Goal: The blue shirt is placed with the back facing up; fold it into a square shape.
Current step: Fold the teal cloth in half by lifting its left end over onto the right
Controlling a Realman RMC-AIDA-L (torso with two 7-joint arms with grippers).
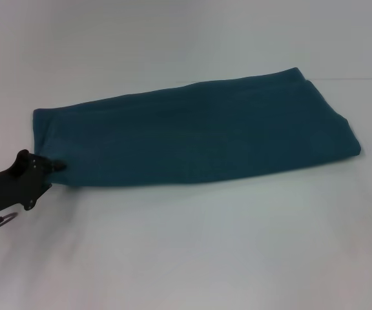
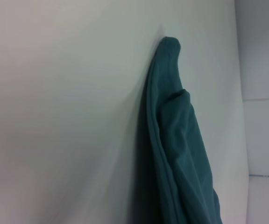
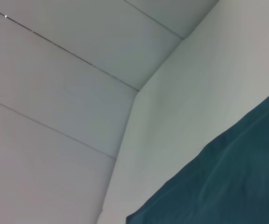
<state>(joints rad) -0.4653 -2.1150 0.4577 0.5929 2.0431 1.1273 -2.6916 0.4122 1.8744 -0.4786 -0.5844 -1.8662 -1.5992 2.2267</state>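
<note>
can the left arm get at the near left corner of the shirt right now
Probably yes. The left gripper already sits at the shirt's near left corner, fingertips against the fabric edge, and nothing lies between them on the table.

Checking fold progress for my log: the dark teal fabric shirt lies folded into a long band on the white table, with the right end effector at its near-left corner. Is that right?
Not quite. It is the left end effector at that corner, as the head view shows. The dark teal fabric shirt does lie folded into a long band on the white table; the right end effector is not in view.
</note>
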